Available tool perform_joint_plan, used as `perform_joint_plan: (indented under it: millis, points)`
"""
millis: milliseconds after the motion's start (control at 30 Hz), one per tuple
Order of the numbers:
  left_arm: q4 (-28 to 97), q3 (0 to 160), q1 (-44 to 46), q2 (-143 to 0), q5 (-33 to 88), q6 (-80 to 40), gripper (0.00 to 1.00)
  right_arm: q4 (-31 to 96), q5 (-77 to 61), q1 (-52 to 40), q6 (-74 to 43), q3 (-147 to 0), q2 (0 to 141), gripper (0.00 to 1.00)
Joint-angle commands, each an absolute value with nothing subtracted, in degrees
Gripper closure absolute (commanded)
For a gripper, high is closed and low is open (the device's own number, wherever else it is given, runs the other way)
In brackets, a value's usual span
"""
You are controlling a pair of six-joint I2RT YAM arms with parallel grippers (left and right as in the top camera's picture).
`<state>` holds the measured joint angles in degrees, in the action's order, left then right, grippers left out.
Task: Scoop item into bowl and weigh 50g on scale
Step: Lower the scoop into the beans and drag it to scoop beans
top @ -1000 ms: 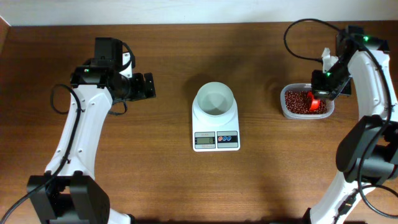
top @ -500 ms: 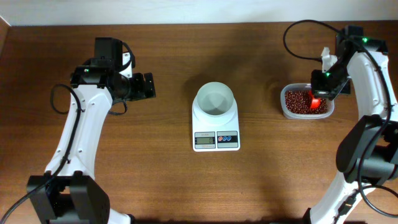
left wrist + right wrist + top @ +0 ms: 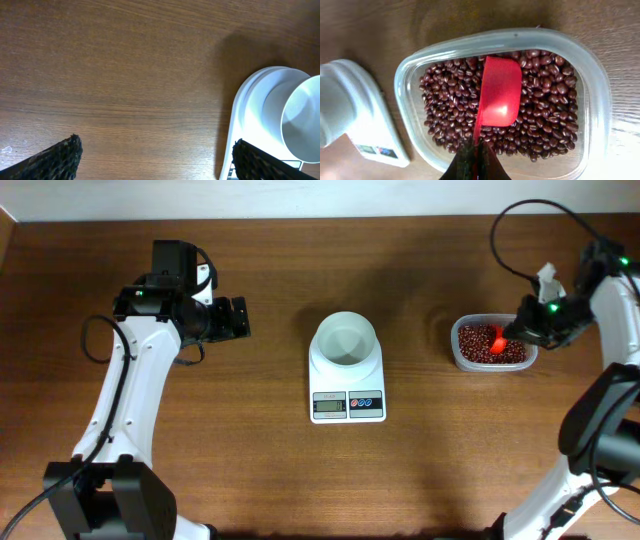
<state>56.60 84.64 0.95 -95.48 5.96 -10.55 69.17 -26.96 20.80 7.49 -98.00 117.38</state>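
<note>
Scoop (image 3: 499, 95) lies empty atop the beans (image 3: 545, 100) in the tub (image 3: 600, 90) right of the scale (image 3: 347, 405). My right claw (image 3: 474, 162) clamps its handle, and my left claw (image 3: 240, 318) gapes idle left of the scale. I should dig deep, then lift level toward the bowl (image 3: 346, 338) on it.

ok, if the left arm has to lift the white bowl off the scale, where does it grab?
Its rim, nearest the left arm, from above: one of the jaws inside the wall, one outside. The bowl sits upright and empty on the scale, so the thin rim is free all round.
</note>
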Motion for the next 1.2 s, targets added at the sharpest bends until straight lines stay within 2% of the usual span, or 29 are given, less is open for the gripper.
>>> perform_joint_plan:
  millis: [0,200,367,800,1167]
  points:
    - [56.7,84.5,1.0,-95.9,5.8,-10.7,0.01,68.6,-35.6,23.9,10.6,-95.0,117.8,0.96]
    - [56.7,84.5,1.0,-95.9,5.8,-10.7,0.01,65.4,-42.0,26.4,14.6,-89.4,117.8,0.96]
    - [56.7,84.5,1.0,-95.9,5.8,-10.7,0.01,65.2,-44.2,26.7,10.1,-89.4,117.8,0.96]
    - [56.7,84.5,1.0,-95.9,5.8,-10.7,0.01,69.1,-46.7,32.7,10.1,-89.7,117.7,0.96]
    - [56.7,84.5,1.0,-95.9,5.8,-10.7,0.01,70.5,-51.9,33.4,10.3,-92.6,117.7,0.96]
